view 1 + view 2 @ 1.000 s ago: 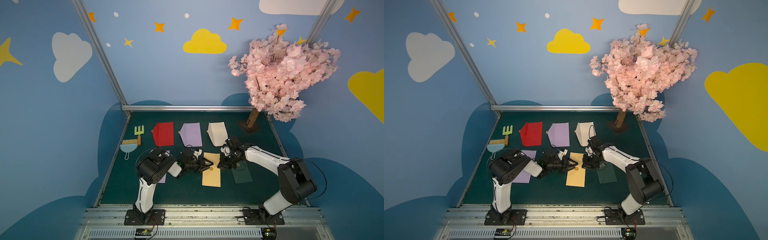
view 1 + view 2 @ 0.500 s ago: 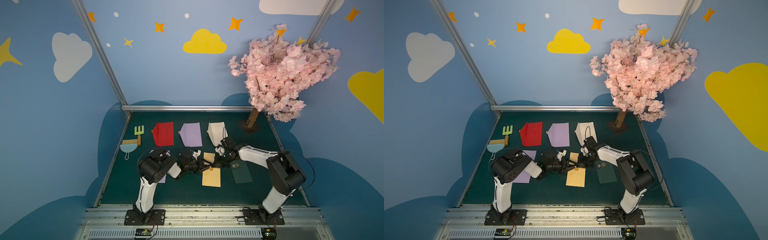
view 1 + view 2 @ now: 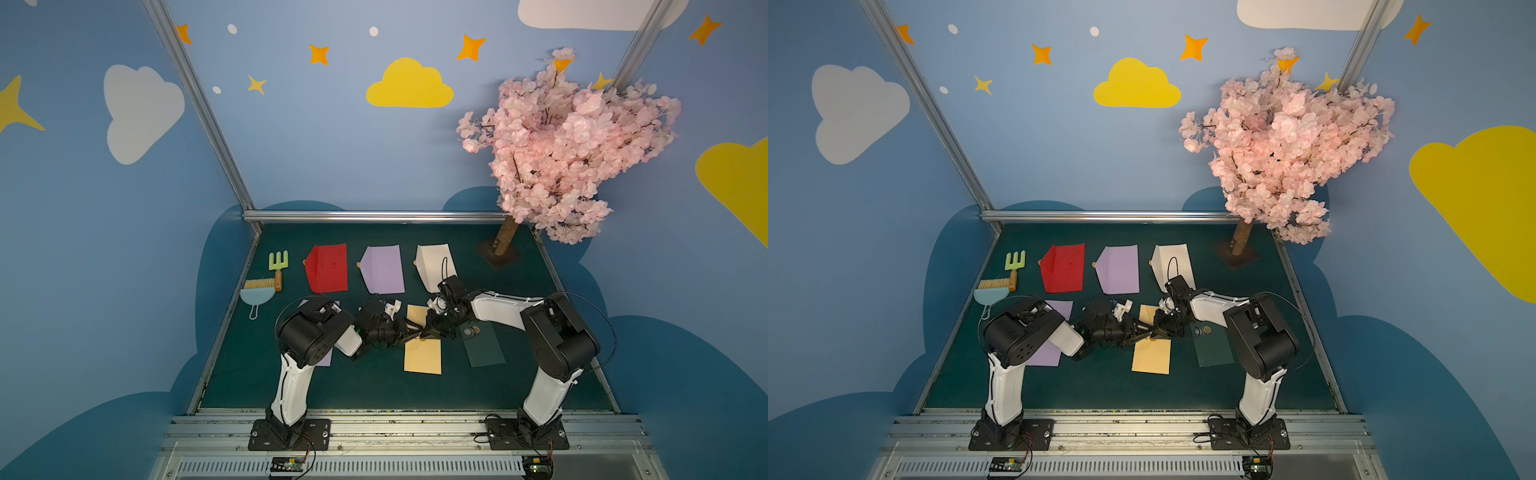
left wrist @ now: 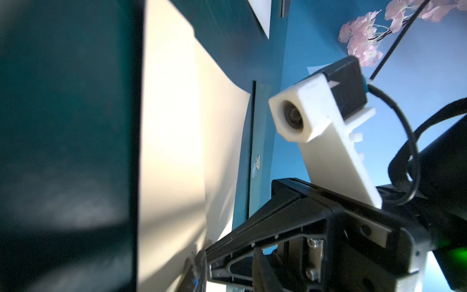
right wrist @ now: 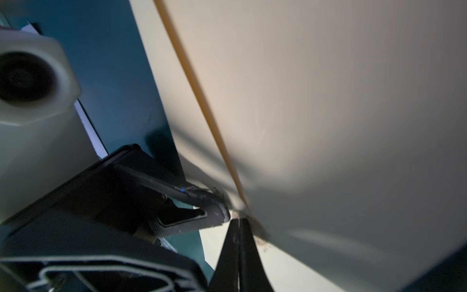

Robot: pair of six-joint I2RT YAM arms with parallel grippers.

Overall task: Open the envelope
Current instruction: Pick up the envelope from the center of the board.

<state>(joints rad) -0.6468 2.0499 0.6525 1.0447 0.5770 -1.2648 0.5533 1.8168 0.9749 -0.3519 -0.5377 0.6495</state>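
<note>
The yellow envelope (image 3: 422, 357) (image 3: 1150, 357) lies mid-table, with a pointed flap. Both grippers meet at the flap's tip. My right gripper (image 3: 427, 332) (image 3: 1157, 329) (image 5: 237, 222) is shut, its closed tip touching the flap's point beside a brownish seal mark (image 5: 260, 240). In the right wrist view the flap (image 5: 328, 101) stands raised off the envelope body. My left gripper (image 3: 417, 331) (image 3: 1147, 331) reaches in from the left. Its fingers (image 5: 214, 217) stand a narrow gap apart at the flap's tip. Whether paper sits between them is unclear.
A dark green envelope (image 3: 484, 345) lies just right of the yellow one, a purple one (image 3: 326, 359) under my left arm. Red (image 3: 328, 268), purple (image 3: 382, 270) and white (image 3: 432, 264) envelopes line the back. Dustpan brush (image 3: 257, 291), toy rake (image 3: 277, 266) and tree base (image 3: 505, 243) stand farther off.
My right gripper, shut throughout, slid left from over the green envelope to the yellow envelope's flap tip. My left gripper's jaws have narrowed.
</note>
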